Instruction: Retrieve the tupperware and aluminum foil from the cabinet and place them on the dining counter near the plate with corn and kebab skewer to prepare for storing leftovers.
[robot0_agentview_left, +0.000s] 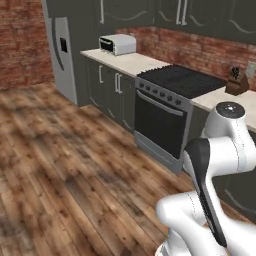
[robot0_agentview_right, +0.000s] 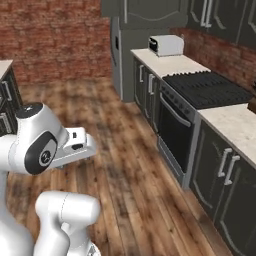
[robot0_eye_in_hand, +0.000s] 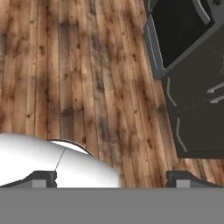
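My gripper (robot0_eye_in_hand: 113, 180) points down at the wooden floor (robot0_eye_in_hand: 87, 78), and its two dark fingertips (robot0_eye_in_hand: 43, 179) stand far apart with nothing between them. The arm (robot0_agentview_left: 215, 165) is folded close over the base. The tupperware, the aluminum foil, the plate, the corn and the kebab skewer are out of view. I cannot tell whether the closed dark wall doors (robot0_agentview_left: 125, 12) along the top belong to the task's cabinet. The dining counter cannot be made out for certain.
A black stove (robot0_agentview_left: 175, 95) sits between dark lower cabinets (robot0_agentview_left: 112, 87) to my right. On the pale counter (robot0_agentview_left: 135, 62) stands a toaster oven (robot0_agentview_left: 117, 44). Beyond it is a grey fridge (robot0_agentview_left: 62, 55). A knife block (robot0_agentview_left: 236, 82) stands right of the stove. Another counter's corner (robot0_agentview_right: 4, 65) shows at left.
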